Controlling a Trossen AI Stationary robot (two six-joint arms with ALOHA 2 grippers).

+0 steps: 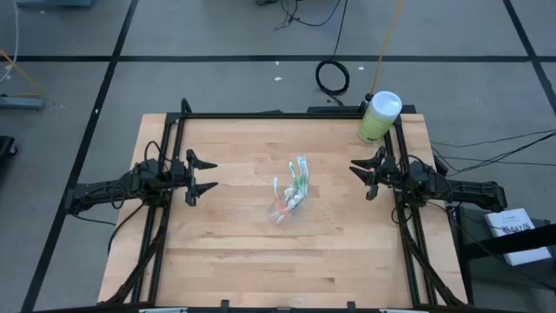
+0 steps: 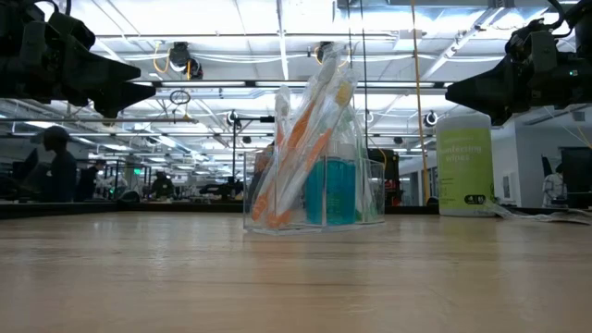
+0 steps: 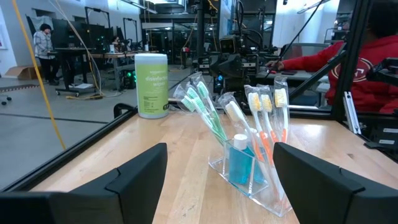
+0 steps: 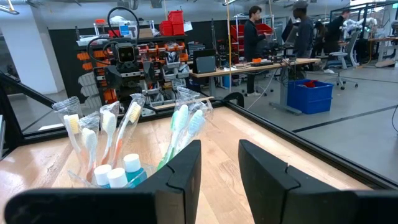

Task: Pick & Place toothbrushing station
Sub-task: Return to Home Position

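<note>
- A small clear plastic holder (image 2: 375, 196) stands upright near the middle of the pale wooden table (image 1: 243, 269), between the two arms and touching neither.
- Slim green-and-white toothbrushes (image 3: 205, 109) and orange-and-white toothbrushes (image 3: 264, 127), each in a clear wrapper, lean in the holder with their heads up. Small white-capped blue bottles (image 3: 240, 163) sit low in it.
- The left gripper (image 1: 208, 176) hangs above the table's left side, fingers spread and holding nothing, pointed at the holder.
- The right gripper (image 1: 359, 181) hangs above the right side, mostly closed and empty, facing the holder.
- A tall pale-green canister with a white lid (image 1: 380, 117) stands at the far right corner, near the right gripper and well apart from the holder. Its label reads "disinfecting wipes".
- A coiled black cable (image 1: 332, 76) lies on the grey floor beyond the table.
- A white printed box (image 1: 512, 226) lies off the table's right edge; its writing is too small to read.
- A person in a red top (image 3: 367, 68) sits behind the right arm.
</note>
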